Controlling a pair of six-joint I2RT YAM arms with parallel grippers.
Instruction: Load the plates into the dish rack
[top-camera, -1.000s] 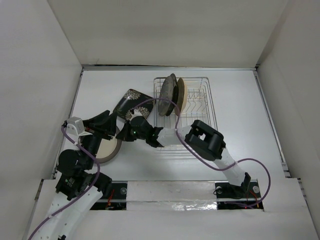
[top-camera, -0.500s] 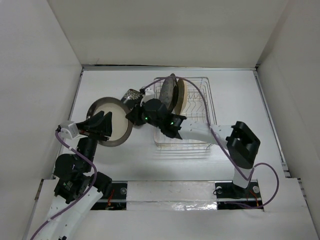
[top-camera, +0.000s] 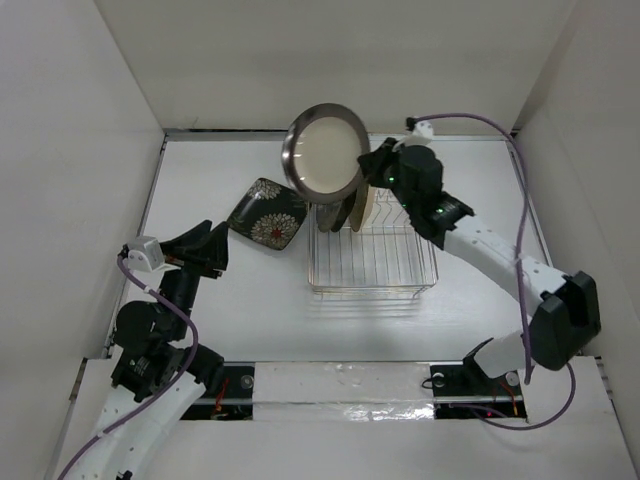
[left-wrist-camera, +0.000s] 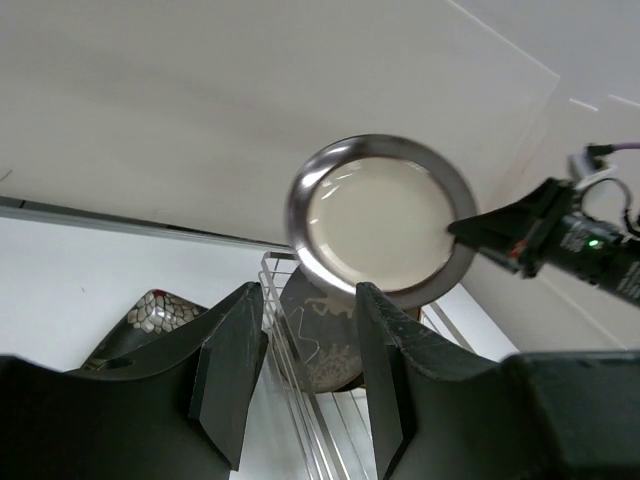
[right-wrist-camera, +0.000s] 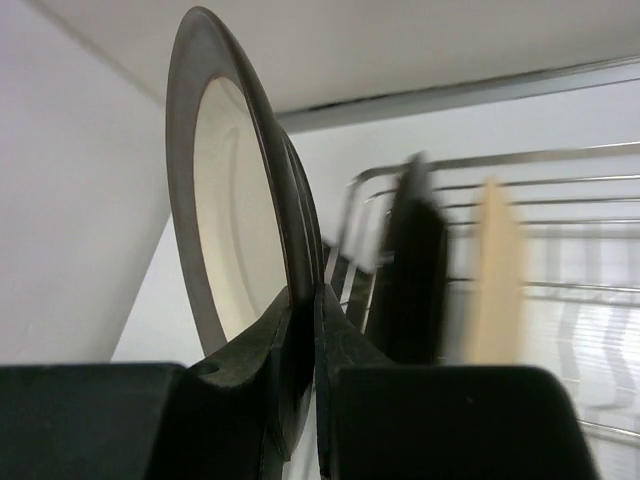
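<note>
My right gripper (top-camera: 368, 172) is shut on the rim of a cream-centred, brown-rimmed plate (top-camera: 325, 152), holding it on edge in the air over the dish rack's (top-camera: 400, 262) back left corner. In the right wrist view the fingers pinch the plate (right-wrist-camera: 230, 200) by its lower rim, the gripper (right-wrist-camera: 312, 310) just below it. A dark grey plate (top-camera: 333, 207) and a tan plate (top-camera: 366, 203) stand upright in the rack. A black square plate (top-camera: 266, 212) with white flowers lies on the table left of the rack. My left gripper (top-camera: 205, 246) hovers open and empty at the left (left-wrist-camera: 308, 370).
The rack's front half (top-camera: 372, 262) holds bare wire prongs. White walls enclose the table at the back and both sides. The right arm's purple cable (top-camera: 505, 135) loops above the rack's right side.
My right arm has lifted the cream-centred plate from the table at the left, swung it up and right, and now holds it over the rack. The left gripper has stayed near its place.
</note>
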